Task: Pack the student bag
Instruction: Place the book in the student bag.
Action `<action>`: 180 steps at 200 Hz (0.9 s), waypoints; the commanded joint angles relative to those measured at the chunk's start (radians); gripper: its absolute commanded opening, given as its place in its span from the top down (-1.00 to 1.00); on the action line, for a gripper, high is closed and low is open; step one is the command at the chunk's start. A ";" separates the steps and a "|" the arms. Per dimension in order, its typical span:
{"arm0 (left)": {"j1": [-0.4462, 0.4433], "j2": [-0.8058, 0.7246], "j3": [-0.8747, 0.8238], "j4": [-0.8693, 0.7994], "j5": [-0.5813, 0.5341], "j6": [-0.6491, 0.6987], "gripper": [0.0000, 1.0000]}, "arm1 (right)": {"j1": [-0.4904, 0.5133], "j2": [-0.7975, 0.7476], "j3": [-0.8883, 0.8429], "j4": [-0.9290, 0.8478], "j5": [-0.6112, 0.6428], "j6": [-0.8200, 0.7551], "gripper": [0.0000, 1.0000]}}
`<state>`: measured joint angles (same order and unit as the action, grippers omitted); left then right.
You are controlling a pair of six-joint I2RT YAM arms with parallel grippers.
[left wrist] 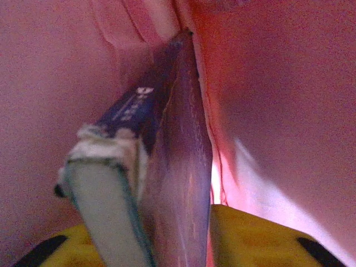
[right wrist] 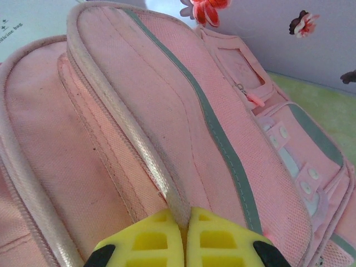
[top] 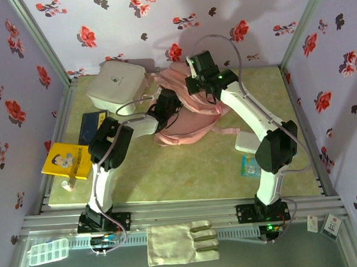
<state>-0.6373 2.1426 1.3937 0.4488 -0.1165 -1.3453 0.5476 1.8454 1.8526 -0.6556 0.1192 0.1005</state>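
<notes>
My right claw (right wrist: 186, 225) pinches the trim (right wrist: 139, 144) of the student bag (top: 193, 130) at the back of the table (top: 186, 169). My left claw (left wrist: 178, 245), inside it, straddles a blue book (left wrist: 175, 161), clamped or loose I cannot tell. If that trim slips, the mouth may collapse onto the book.

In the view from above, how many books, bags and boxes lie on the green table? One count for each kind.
Books: 2, the yellow book and the dark blue book
Bags: 1, the pink student bag
Boxes: 1, the white box
Total: 4
</notes>
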 commanded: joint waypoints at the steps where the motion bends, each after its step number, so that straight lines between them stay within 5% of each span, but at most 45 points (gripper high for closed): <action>1: 0.018 -0.048 -0.039 -0.012 -0.018 -0.014 0.22 | -0.013 -0.066 0.001 0.119 -0.004 0.062 1.00; 89: 0.030 -0.434 -0.425 -0.061 0.132 -0.118 -0.02 | -0.062 0.015 -0.011 0.124 -0.002 0.105 1.00; 131: 0.042 -0.690 -0.508 -0.361 0.094 0.030 -0.15 | -0.064 0.019 -0.075 0.143 -0.055 0.080 1.00; 180: 0.095 -0.797 -0.541 -0.460 0.124 0.118 -0.28 | -0.036 0.018 -0.211 0.180 -0.195 0.050 1.00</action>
<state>-0.5648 1.3636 0.8806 0.0937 0.0082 -1.3045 0.5106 1.8519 1.6905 -0.5537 -0.0399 0.1608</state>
